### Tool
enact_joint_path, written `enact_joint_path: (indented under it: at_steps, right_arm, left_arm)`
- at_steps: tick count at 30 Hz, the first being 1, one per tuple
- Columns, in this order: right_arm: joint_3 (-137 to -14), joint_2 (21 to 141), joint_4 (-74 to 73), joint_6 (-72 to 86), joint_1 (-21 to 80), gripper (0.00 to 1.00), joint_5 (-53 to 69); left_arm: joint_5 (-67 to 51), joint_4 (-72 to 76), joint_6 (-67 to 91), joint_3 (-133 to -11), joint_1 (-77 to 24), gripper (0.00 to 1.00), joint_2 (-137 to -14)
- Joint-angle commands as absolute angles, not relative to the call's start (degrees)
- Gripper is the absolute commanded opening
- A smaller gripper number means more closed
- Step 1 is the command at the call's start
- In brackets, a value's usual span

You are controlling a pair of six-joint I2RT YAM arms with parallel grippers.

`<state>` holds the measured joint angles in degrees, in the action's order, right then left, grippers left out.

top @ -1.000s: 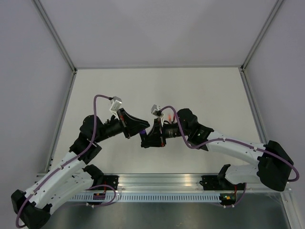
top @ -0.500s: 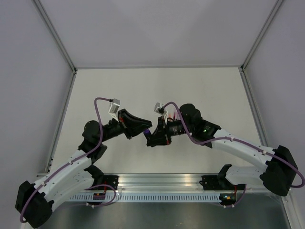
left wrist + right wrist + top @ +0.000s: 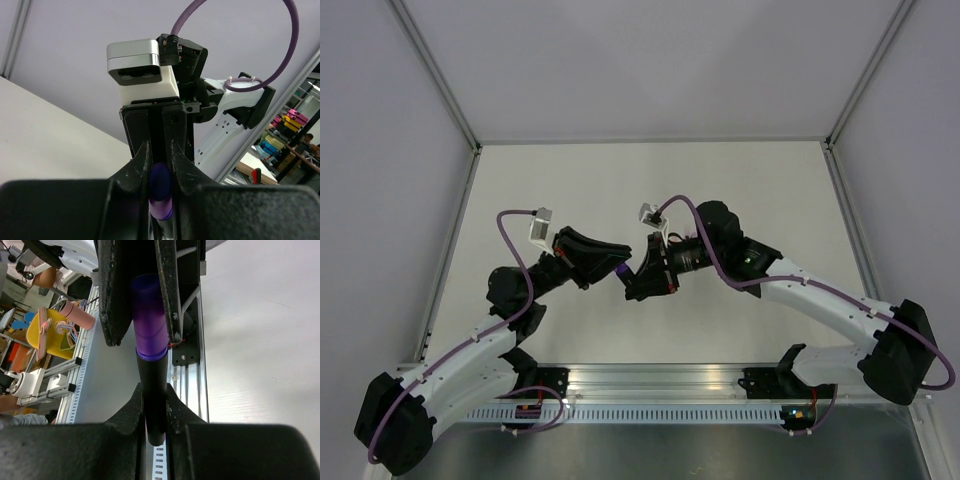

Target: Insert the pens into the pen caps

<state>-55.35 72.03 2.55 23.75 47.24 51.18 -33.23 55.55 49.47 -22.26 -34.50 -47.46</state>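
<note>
**Mid-air capping, looks about done**

Both arms are lifted off the tabletop (image 3: pixel 770 190), left arm (image 3: pixel 470 350) and right arm (image 3: pixel 820 300) nose to nose so the axes line up; right jaws are clamped on the dark pen (image 3: pixel 152 377), left jaws pinch the purple cap (image 3: pixel 149 315); pen looks seated already, I'd say; pink pair isn't in sight on the tabletop.

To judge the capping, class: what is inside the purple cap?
The dark pen enters the purple cap at its rim; the barrel below is visible. The pen's tip and how deep it sits are hidden by the cap's opaque wall.
</note>
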Motion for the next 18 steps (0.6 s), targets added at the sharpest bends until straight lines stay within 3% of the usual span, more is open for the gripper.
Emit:
enact_joint_path:
  at_steps: [1,18]
  right_arm:
    - [-65.0,73.0,24.4,26.7,43.6,0.00,39.7]
    - [-76.6,79.6,22.0,22.4,43.6,0.00,40.0]
  left_arm:
    - [-49.8,48.3,52.8,-17.4,-37.8,0.02,-48.6]
    - [-41.6,48.3,54.1,-13.2,-40.8,0.02,-50.8]
